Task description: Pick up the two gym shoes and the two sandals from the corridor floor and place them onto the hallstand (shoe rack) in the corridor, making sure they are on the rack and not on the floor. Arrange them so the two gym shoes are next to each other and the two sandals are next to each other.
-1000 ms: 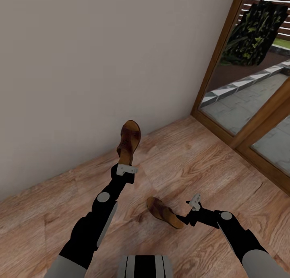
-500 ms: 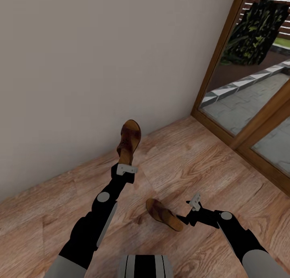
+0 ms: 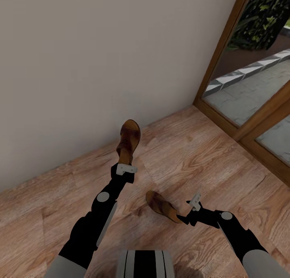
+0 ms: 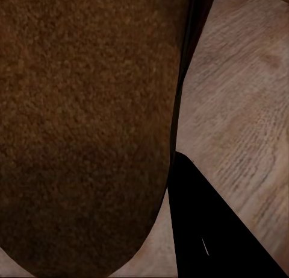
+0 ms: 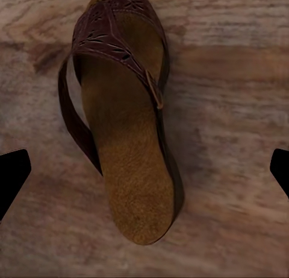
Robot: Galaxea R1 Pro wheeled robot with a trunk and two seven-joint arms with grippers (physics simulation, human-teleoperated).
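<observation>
L fingers (image 3: 124, 169) clamped on sandal (image 3: 129, 141); R fingers (image 3: 189, 213) wide, empty.

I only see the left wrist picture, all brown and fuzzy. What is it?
Observer: A sandal, shut in the left gripper and held up near the wall.
Operator: Where's its buddy?
Observer: The other sandal lies flat on the wooden floor, by the right gripper.
Operator: Is that one grabbed?
Observer: No. The right fingers stand wide open on either side of it, not touching.
</observation>
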